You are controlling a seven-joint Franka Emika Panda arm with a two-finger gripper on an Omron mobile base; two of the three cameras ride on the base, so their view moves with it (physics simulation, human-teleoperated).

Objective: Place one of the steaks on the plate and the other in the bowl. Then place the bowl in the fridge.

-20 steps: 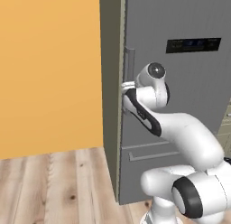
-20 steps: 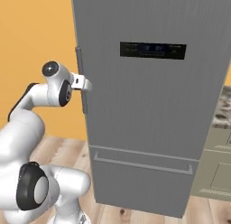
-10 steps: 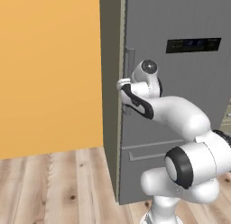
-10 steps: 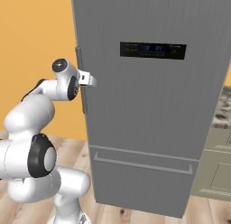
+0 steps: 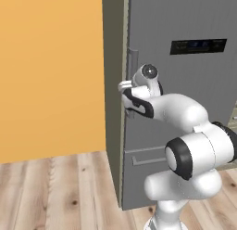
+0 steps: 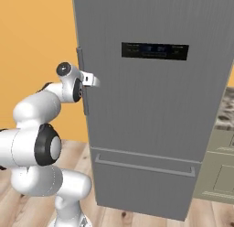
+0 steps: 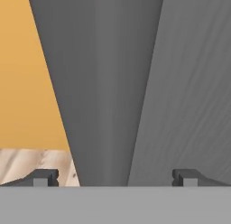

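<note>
The arm rises from its white base in front of the fridge (image 5: 185,108), bends at a dark elbow joint and reaches level toward the fridge's left door edge. The end effector (image 7: 115,175) sits at the 1 long vertical door handle (image 5: 132,80), at about mid-height of the upper door. In the hand view its 2 dark fingertips (image 7: 45,177) stand wide apart, with the handle's grey bar rising between them; no contact with either tip can be made out, so nothing is clamped.

There is 1 fridge, tall and grey, with 1 dark display panel (image 6: 154,51) high on the door and 1 horizontal drawer handle (image 6: 146,165) low on it. The door appears closed. To the left of the fridge stands an orange wall (image 5: 51,71), and wooden floor (image 5: 55,192) runs beneath it.

In the left base view the robot's forearm covers part of the handle, and in the right base view the wrist hides the fingers. To the right of the fridge a pale cabinet (image 6: 219,175) is cut off by the picture's edge.
</note>
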